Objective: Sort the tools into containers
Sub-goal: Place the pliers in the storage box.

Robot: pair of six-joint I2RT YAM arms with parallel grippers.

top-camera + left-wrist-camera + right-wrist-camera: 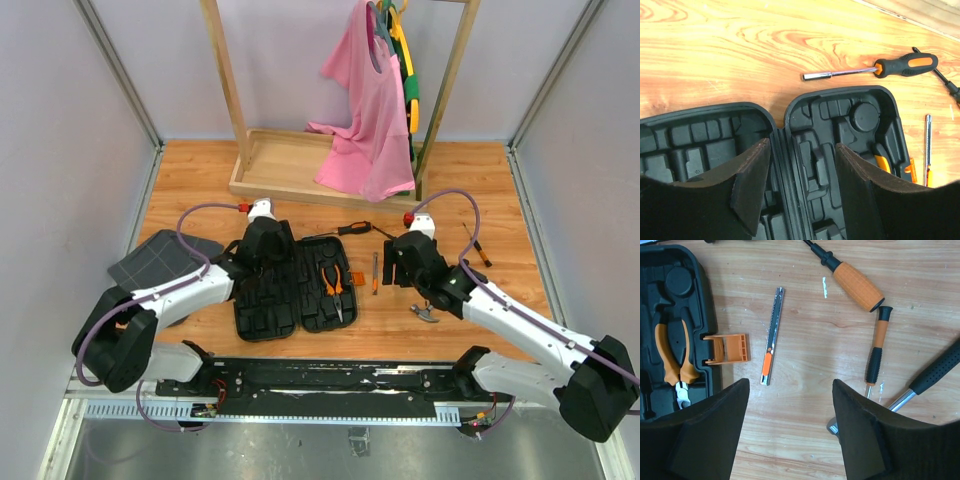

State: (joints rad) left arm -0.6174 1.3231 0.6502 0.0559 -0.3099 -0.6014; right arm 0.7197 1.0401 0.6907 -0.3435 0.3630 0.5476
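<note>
I'm partway through the sorting job. The black tool case [270, 300] lies wide open by the near edge of the surface, a bit left of the middle. The pliers [675, 357] sit in a slot in its right half, and most other slots look bare. My left fingers [747, 190] hang over the fold of the case, spread apart with nothing between them. My right fingers [710, 435] hang over bare wood just right of the case, also spread apart and holding nothing. Just ahead of them, near the case's orange latch [727, 349], lies a thin utility knife [772, 335]. Toward the right edge lie a fat orange screwdriver [857, 285], a thin screwdriver [876, 347] and the hammer [935, 372]. A long driver [875, 67] lies past the far side of the case. I think the next step is picking up another tool, most likely the utility knife. It lies flat and skinny, so I'd go down low, put one finger on each long side and pinch gently.
</note>
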